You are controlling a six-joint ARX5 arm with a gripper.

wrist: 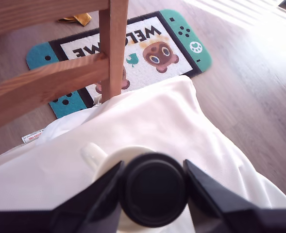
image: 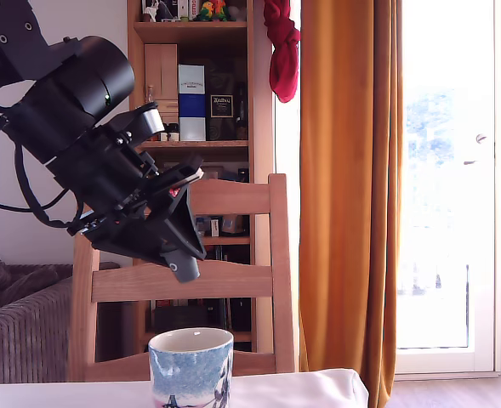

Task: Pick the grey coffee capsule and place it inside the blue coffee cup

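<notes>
The grey coffee capsule (wrist: 153,195) shows as a dark round disc clamped between my gripper's (wrist: 152,170) two black fingers, so the gripper is shut on it. Right behind the capsule in the wrist view lies the cream rim of the blue coffee cup (wrist: 112,158), mostly covered. In the exterior view the blue coffee cup (image: 190,367) stands on the white cloth at the bottom centre. My gripper (image: 182,259) hangs tilted a short way above the cup's mouth, apart from it. The capsule itself can be made out in the exterior view.
The table under its white cloth (wrist: 172,121) ends close beyond the cup. A wooden chair (image: 233,280) stands just behind the table. On the wooden floor lies a printed doormat (wrist: 133,48). A bookshelf (image: 199,102) and an orange curtain (image: 344,170) fill the background.
</notes>
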